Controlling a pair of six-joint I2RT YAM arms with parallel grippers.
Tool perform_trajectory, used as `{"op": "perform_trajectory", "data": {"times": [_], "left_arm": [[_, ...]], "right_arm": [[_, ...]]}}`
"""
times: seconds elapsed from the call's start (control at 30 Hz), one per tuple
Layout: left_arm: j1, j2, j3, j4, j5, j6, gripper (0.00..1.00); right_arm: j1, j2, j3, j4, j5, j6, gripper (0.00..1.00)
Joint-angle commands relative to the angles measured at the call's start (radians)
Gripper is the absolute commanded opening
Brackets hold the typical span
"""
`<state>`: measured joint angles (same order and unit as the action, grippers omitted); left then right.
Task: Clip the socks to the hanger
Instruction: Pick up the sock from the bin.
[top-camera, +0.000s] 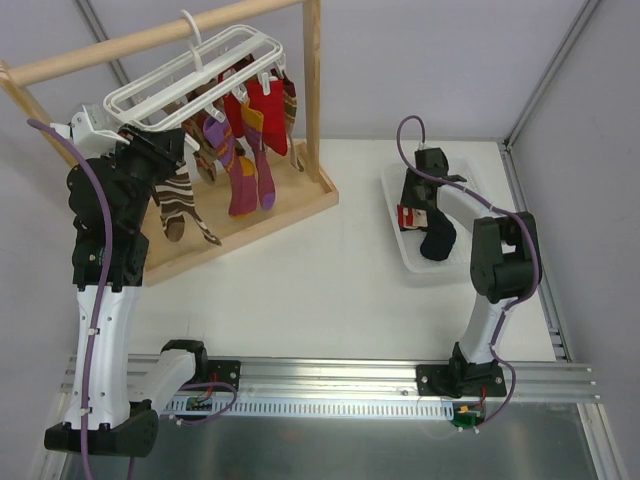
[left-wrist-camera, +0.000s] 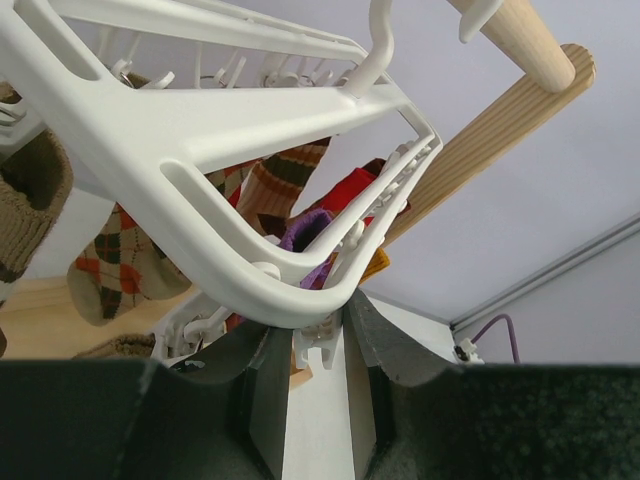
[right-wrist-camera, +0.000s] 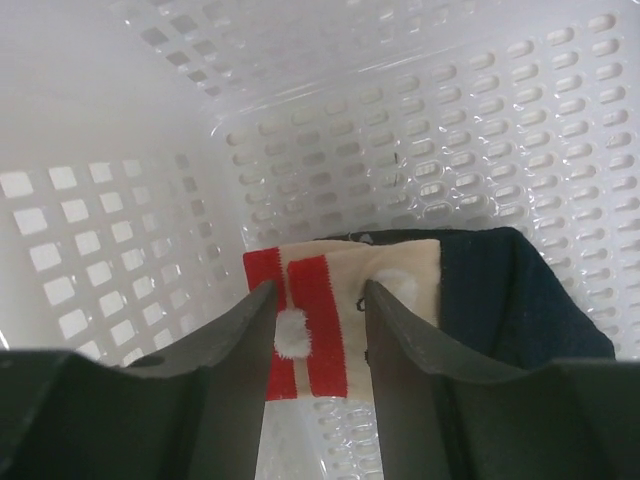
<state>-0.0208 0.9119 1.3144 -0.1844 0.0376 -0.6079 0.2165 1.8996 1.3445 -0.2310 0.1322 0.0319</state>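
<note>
The left end effector (left-wrist-camera: 318, 335) pinches a clip (left-wrist-camera: 312, 352) at the corner of the hanger (left-wrist-camera: 200, 130), which hangs from the rail (top-camera: 150, 40) with socks (top-camera: 265, 115) clipped below. The right end effector (right-wrist-camera: 318, 300), jaws parted, straddles a red-white sock (right-wrist-camera: 320, 335) in the basket (right-wrist-camera: 480, 150).

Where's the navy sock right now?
Top view: right side of the table, inside the white basket, beside the red-and-cream sock. The navy sock lies just right of the right gripper.

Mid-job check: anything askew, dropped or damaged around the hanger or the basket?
Nothing stands out. The hanger hangs by its hook on the wooden rail, the clipped socks hang down from it, and the red-and-white sock and navy sock lie inside the mesh basket.
</note>
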Motion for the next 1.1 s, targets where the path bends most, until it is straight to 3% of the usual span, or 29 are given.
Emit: {"op": "perform_trajectory", "data": {"times": [0.0,0.43,0.63,0.83,1.07], "left_arm": [[-0.010,-0.004,-0.004,0.029,-0.030,0.031,0.09],[-0.010,-0.010,-0.012,0.039,-0.027,0.039,0.09],[-0.010,-0.013,-0.012,0.039,-0.028,0.037,0.10],[-0.010,-0.008,-0.007,0.040,-0.021,0.033,0.09],[-0.010,0.007,0.003,0.045,0.015,0.030,0.05]], "right_arm": [[0.003,0.001,0.036,-0.027,0.035,-0.007,0.43],[0.003,0.018,0.022,-0.054,0.032,-0.026,0.47],[0.001,0.023,0.027,-0.057,0.023,-0.026,0.30],[0.000,-0.043,0.027,-0.079,0.021,-0.026,0.03],[-0.006,-0.233,-0.018,-0.073,-0.037,0.006,0.01]]}}
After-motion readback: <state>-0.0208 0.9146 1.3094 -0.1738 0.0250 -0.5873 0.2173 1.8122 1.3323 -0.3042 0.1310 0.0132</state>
